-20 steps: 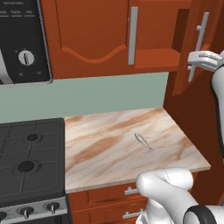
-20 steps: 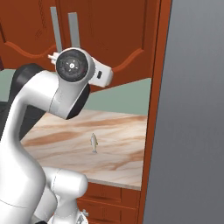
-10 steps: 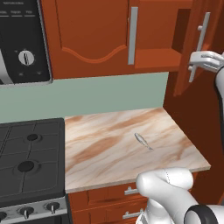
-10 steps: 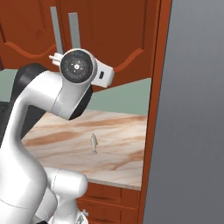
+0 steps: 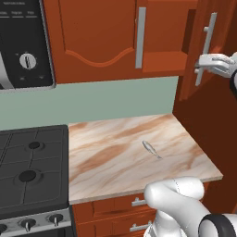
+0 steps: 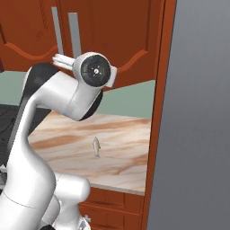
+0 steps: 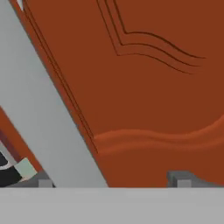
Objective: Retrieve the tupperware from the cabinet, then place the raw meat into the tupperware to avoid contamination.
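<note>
Marble counter (image 5: pixel 115 152) is stretching out under the red-brown cabinet (image 5: pixel 102 37), with the stove (image 5: pixel 28 171) on the left and the microwave (image 5: pixel 23 41) above it. The cabinet's right door (image 5: pixel 203 51) is standing partly swung out, and the gripper (image 5: pixel 202 64) is sitting up at its long grey handle (image 5: pixel 207 48), jaws spread wide, one finger (image 7: pixel 181 177) on each side of the bar in the hand view, not yet clamped on it. Opening this door looks like the step in hand. To do it well, I'd say the fingers should be closing squarely on the bar near its middle, then pulling along the door's arc rather than straight back, so the bar isn't slipping out. The door needs swinging well wide, since the arm has to reach inside afterwards.

As for containers: the tupperware isn't something I can make out; the cabinet interior is only partly hidden behind the doors from these angles, and the part of the shelf that shows is empty. The raw meat (image 5: pixel 151 148) is lying flat on the counter, toward its right half, well apart from the gripper.
</note>
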